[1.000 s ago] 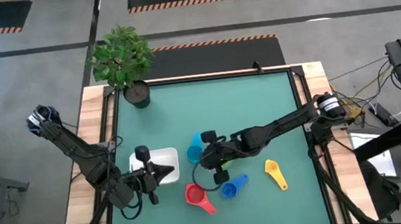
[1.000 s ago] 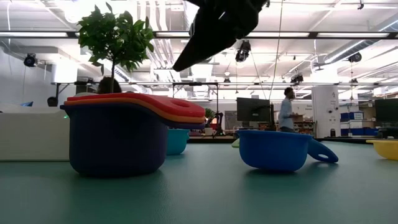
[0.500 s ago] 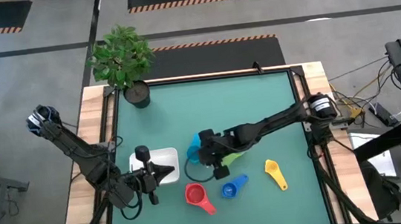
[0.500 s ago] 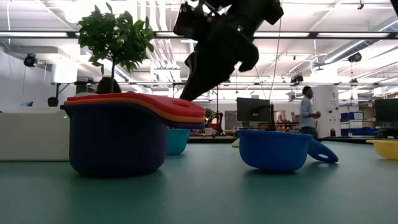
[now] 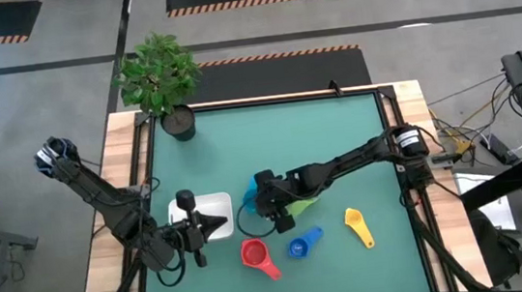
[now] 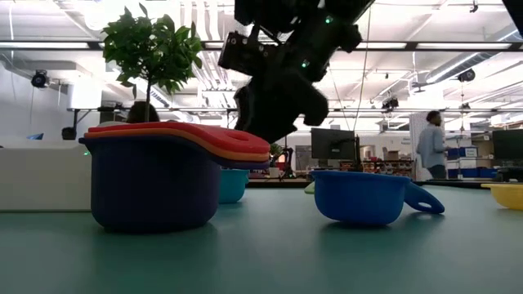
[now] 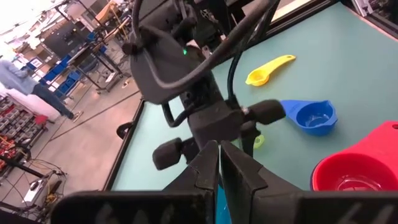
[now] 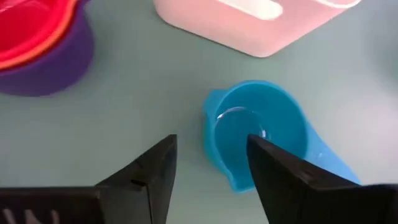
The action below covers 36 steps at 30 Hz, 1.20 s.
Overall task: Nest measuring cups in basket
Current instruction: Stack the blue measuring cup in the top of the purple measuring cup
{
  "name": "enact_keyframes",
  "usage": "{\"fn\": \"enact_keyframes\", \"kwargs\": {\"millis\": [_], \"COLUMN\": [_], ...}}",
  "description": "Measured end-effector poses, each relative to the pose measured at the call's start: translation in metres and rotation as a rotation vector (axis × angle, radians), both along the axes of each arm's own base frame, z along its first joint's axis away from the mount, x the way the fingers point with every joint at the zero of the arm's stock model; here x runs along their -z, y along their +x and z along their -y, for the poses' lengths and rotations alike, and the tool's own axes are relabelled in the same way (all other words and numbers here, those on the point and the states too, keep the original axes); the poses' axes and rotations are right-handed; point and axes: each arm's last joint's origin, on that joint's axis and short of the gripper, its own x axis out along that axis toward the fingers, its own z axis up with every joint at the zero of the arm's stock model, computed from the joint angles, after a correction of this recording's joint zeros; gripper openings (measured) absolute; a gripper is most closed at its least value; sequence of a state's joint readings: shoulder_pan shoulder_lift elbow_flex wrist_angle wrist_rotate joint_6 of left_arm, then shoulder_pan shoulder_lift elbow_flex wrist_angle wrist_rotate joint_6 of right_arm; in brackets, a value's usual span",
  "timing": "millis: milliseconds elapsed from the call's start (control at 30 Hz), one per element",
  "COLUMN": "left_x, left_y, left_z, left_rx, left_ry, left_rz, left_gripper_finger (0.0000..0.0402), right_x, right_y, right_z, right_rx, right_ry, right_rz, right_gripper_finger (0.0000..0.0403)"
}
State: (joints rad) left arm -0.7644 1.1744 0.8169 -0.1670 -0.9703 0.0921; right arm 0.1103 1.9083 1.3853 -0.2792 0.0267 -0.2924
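A light blue measuring cup (image 8: 261,134) stands upright on the green mat beside the white basket (image 8: 249,25). My right gripper (image 8: 211,171) hangs open just above this cup (image 5: 251,196), slanting down from the right, with one finger over its rim and one beside it. A red cup nested in orange and purple ones (image 6: 155,180) stands near the front. On the mat lie a dark blue cup (image 5: 298,247), a yellow cup (image 5: 357,225) and a green cup (image 5: 304,203), the green one partly hidden under my right arm. My left gripper (image 7: 219,168) is shut and hovers over the basket's near edge (image 5: 211,206).
A potted plant (image 5: 162,79) stands at the table's far left corner. The far half of the mat (image 5: 279,134) is bare. A person (image 6: 429,147) walks in the room beyond the table.
My right gripper has come down and toward the table's left, onto the light blue cup, rolling a little, and has opened from shut. The cups and the basket have kept their places.
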Motion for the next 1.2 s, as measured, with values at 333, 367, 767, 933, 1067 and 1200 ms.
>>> {"fn": "enact_keyframes", "kwargs": {"millis": [333, 367, 767, 933, 1067, 1200], "left_x": [0.0, 0.0, 0.0, 0.0, -0.001, -0.001], "left_y": [0.0, 0.0, 0.0, 0.0, 0.0, 0.0], "left_z": [0.0, 0.0, 0.0, 0.0, 0.0, 0.0], "left_rx": [0.0, 0.0, 0.0, 0.0, 0.0, 0.0], "left_ry": [-0.002, -0.002, -0.002, -0.004, -0.007, -0.008], "left_rz": [0.002, 0.002, 0.002, 0.004, 0.007, 0.008], "left_gripper_finger": [0.0, 0.0, 0.0, 0.0, 0.0, 0.0], "right_x": [0.022, 0.022, 0.017, 0.002, -0.026, -0.051], "right_y": [0.007, 0.007, 0.009, 0.011, 0.011, 0.008], "right_z": [0.006, 0.006, 0.006, 0.004, -0.004, -0.02], "right_rx": [-0.002, -0.001, 0.055, 0.118, 0.143, 0.172], "right_ry": [-0.018, -0.017, 0.032, 0.087, 0.124, 0.19], "right_rz": [-0.03, -0.028, -0.02, -0.014, 0.004, 0.019], "right_gripper_finger": [0.0147, 0.0135, 0.0011, 0.0009, 0.0009, 0.0009]}}
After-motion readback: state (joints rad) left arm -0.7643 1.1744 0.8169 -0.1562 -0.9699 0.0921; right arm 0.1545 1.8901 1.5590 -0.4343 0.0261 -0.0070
